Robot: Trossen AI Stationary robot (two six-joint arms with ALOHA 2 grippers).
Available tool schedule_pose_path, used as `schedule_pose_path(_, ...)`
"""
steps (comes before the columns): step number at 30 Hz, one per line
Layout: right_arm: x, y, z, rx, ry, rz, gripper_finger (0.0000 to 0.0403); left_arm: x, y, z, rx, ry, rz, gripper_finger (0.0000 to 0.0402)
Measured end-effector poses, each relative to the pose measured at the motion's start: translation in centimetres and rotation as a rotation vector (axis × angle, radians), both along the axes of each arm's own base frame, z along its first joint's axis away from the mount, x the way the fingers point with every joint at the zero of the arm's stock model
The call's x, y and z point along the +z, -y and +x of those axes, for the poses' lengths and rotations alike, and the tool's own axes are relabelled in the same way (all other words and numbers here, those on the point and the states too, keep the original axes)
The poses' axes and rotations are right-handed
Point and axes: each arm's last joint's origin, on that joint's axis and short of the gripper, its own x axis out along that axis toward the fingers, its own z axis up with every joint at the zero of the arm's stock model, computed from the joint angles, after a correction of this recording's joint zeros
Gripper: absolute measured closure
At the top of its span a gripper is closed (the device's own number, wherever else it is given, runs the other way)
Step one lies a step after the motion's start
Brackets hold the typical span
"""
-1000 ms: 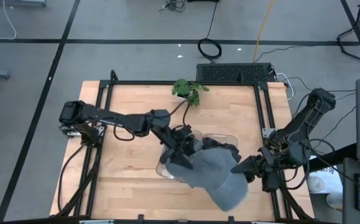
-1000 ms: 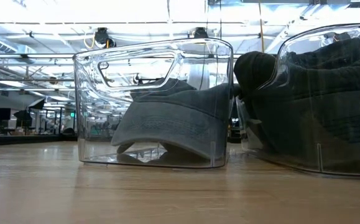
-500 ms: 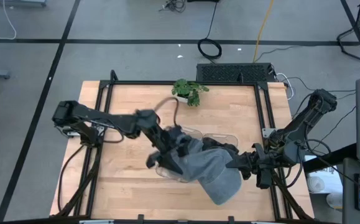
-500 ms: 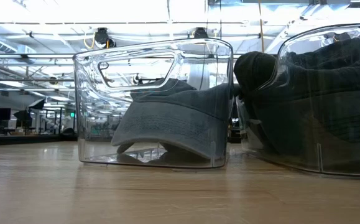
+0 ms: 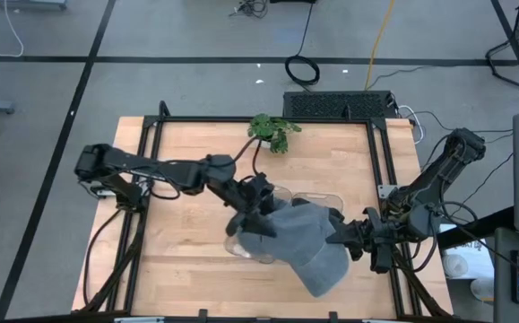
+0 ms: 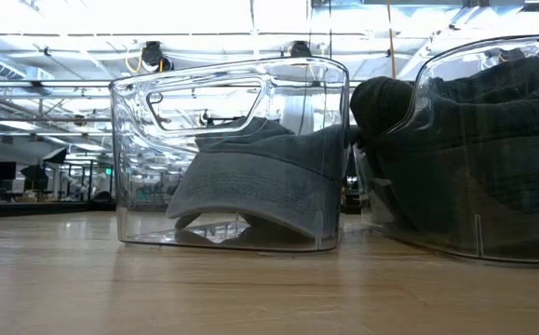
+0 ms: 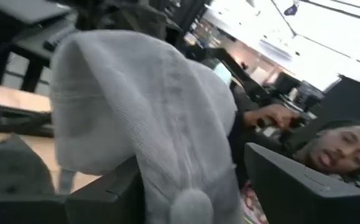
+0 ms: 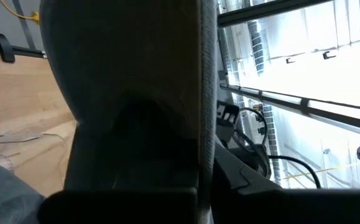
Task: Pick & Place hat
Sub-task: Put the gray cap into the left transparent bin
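A grey-blue baseball cap hangs in the air over two clear bins (image 5: 326,197), stretched between my two grippers. My left gripper (image 5: 261,215) is at its left edge and my right gripper (image 5: 341,238) at its right edge. In the left wrist view the hat (image 7: 142,106) bulges up between the fingers, with its cloth-covered top button low down. In the right wrist view its cloth (image 8: 130,74) fills the middle of the picture. No gripper shows in the low view. My left gripper has the hat's left edge (image 7: 180,180) between its two fingers (image 7: 105,193), coming in level from the table's left. The hat is lifted clear above the bins. My right gripper is shut on the hat's right edge (image 5: 331,235), coming in about level from the table's right. The cloth (image 8: 136,143) hides its fingertips. The hat sags below and nearer than the hold.
In the low view, one clear bin (image 6: 129,140) holds a grey cap (image 6: 260,181) and the bin (image 6: 478,233) to its right holds dark hats (image 6: 492,140). A small green plant (image 5: 272,130) stands at the far edge. A person shows beyond the table in the left wrist view.
My left gripper has swung a little toward the left, then come back and risen slightly, rolling as it went, with the hat's left edge in it. The hat's hanging near end has drawn in toward the table's middle. The cap and the bins have not moved.
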Motion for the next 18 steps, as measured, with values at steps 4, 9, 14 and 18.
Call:
schedule_pose_path(4,0.0,0.0,0.0,0.000,0.000,0.001,0.0403,-0.4,-0.6,0.3,0.047,-0.034,-0.009,0.0156)
schedule_pose_path(9,0.0,0.0,0.0,0.002,0.000,0.001,0.0403,-1.1,-1.5,0.6,0.126,-0.107,-0.029,0.0156)
schedule_pose_path(14,0.0,0.0,0.0,0.004,0.001,0.001,0.0403,-1.0,-1.1,0.3,-0.020,-0.089,-0.010,0.0156)
schedule_pose_path(18,0.0,0.0,0.0,0.004,0.001,0.002,0.0403,-0.8,-0.3,0.1,-0.116,-0.067,-0.006,0.0171)
